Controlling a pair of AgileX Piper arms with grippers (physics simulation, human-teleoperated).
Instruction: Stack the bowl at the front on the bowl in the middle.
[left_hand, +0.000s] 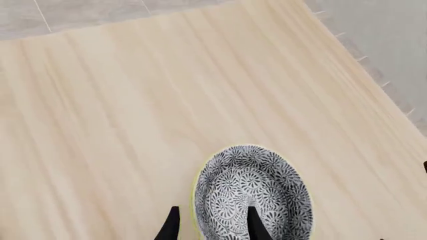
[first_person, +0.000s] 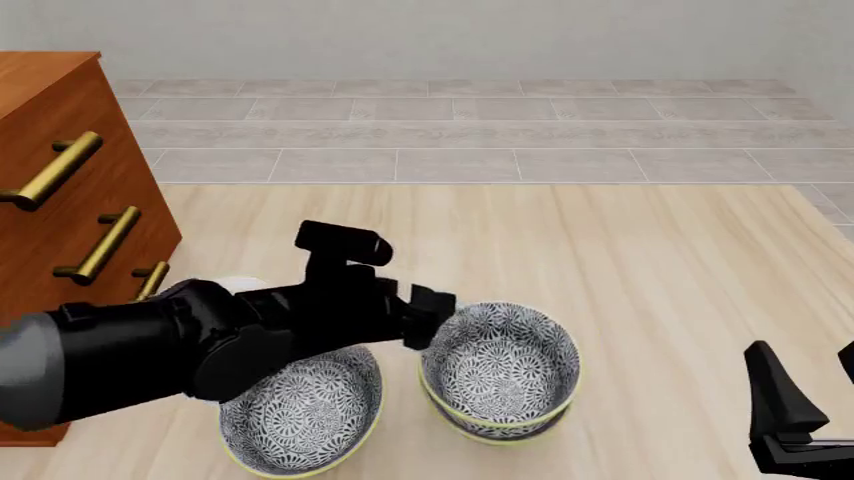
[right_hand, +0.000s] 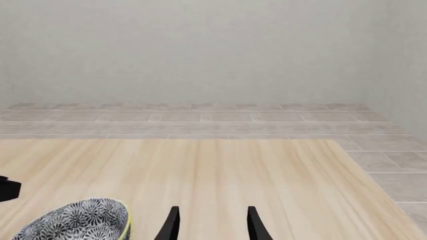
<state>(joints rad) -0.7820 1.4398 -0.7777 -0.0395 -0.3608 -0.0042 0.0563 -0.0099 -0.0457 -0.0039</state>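
Front view: the left arm (first_person: 174, 345) reaches in over the wooden table (first_person: 641, 260), its left gripper (first_person: 430, 318) at the far-left rim of a floral bowl (first_person: 501, 368). This bowl appears to sit inside a second, identical one, since a doubled yellowish rim shows along its lower edge; the overlap is too slight to be certain, so which of the two is the bowl at the front and which the bowl in the middle cannot be told. A further patterned bowl (first_person: 304, 412) stands just beside it to the left, partly under the arm. A brown drawer cabinet (first_person: 67, 190) with brass handles occupies the left edge.

Left wrist view: the fingers (left_hand: 254, 223) straddle the bowl's rim (left_hand: 197, 200), one inside the bowl, one outside, not yet clasping the wall.

Right wrist view: the right gripper (right_hand: 210, 225) is parted over bare table, holding nothing, well apart from the bowl (right_hand: 80, 220).
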